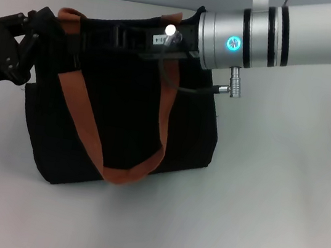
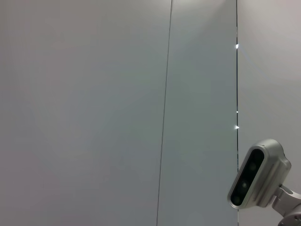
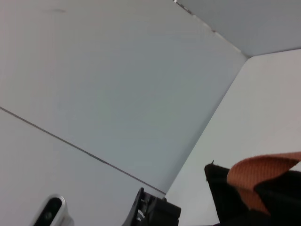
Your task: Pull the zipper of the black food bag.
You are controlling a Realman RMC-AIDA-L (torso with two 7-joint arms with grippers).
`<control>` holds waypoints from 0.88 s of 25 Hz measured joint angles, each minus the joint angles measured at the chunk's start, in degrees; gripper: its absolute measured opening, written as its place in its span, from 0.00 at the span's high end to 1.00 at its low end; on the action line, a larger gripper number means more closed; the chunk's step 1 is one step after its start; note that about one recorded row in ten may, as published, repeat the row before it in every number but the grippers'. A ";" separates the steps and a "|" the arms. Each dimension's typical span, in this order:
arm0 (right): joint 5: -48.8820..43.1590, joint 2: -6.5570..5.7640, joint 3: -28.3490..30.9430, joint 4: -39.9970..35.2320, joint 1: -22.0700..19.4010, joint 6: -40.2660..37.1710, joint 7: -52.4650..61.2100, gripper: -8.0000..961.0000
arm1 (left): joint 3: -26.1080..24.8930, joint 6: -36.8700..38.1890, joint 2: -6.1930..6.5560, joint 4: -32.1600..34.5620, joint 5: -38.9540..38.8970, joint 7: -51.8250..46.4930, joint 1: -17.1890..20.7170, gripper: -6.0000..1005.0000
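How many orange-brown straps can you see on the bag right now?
1. One orange-brown strap loops down the near face of the black food bag. The same strap's upper end shows at the bag's top left corner, by the left gripper.

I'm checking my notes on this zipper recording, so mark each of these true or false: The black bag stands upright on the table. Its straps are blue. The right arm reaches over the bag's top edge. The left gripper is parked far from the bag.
1. The black food bag stands upright on the table. True.
2. Its straps are blue. False: orange-brown.
3. The right gripper is over the bag's top edge. True.
4. The left gripper is parked far from the bag. False: it is at the bag's left end.
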 joint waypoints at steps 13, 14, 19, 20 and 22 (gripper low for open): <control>-0.03 0.00 -3.32 -1.93 -0.17 3.01 -0.23 0.68 | 0.00 0.60 -0.09 0.00 0.02 0.00 -0.10 0.97; -0.01 0.00 -4.44 -3.79 -1.06 4.02 -0.26 0.68 | 0.00 0.64 -0.09 0.00 0.02 -0.01 -0.12 0.97; 0.85 -0.01 -6.77 -5.34 -1.52 4.71 -0.27 0.68 | -0.01 0.77 -0.09 -0.16 -0.01 -0.03 -0.16 0.97; 0.85 -0.01 -6.77 -5.34 -1.52 4.71 -0.27 0.68 | -0.01 0.77 -0.09 -0.16 -0.01 -0.03 -0.16 0.97; 2.71 -0.01 -8.74 -5.58 -1.44 4.73 -0.28 0.69 | -0.01 0.82 -0.05 -0.40 -0.04 -0.04 -0.21 0.97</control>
